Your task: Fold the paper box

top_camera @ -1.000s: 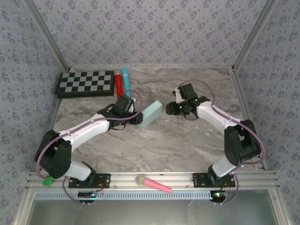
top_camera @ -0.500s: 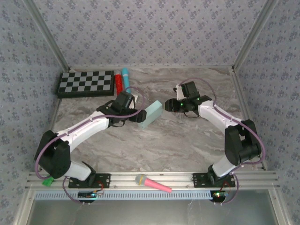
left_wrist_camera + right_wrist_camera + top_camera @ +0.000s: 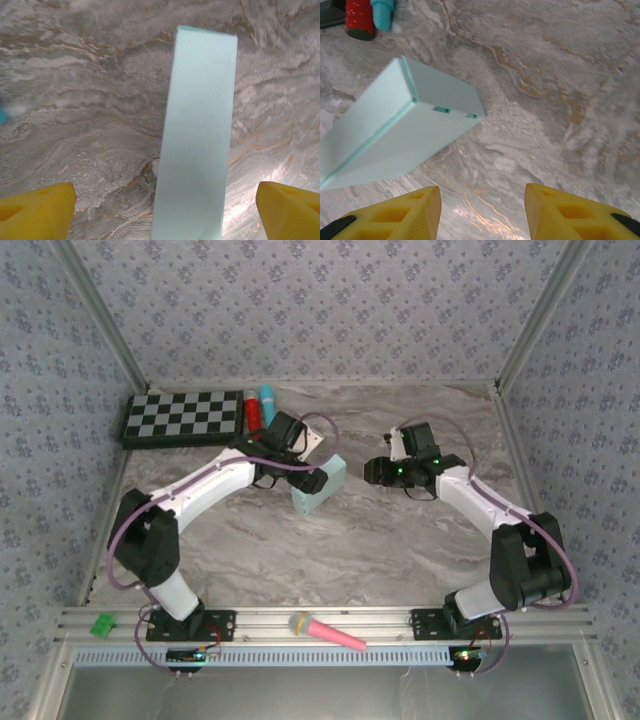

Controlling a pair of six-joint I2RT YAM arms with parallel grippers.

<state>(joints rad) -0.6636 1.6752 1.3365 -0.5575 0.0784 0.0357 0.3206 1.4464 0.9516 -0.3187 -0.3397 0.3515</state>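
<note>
The top view looks down from above and behind both arm bases, taking in the whole tabletop (image 3: 400, 550). Each wrist camera hangs close over the marble, looking steeply down. All three views share the paper box (image 3: 323, 492).

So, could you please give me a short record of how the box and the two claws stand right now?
box: folded closed, lying on the table
left claw: open wide, straddling the box, fingers clear of it
right claw: open, empty, facing the box's end, apart from it
far-left corner: checkerboard, with red marker and blue marker beside it
</note>
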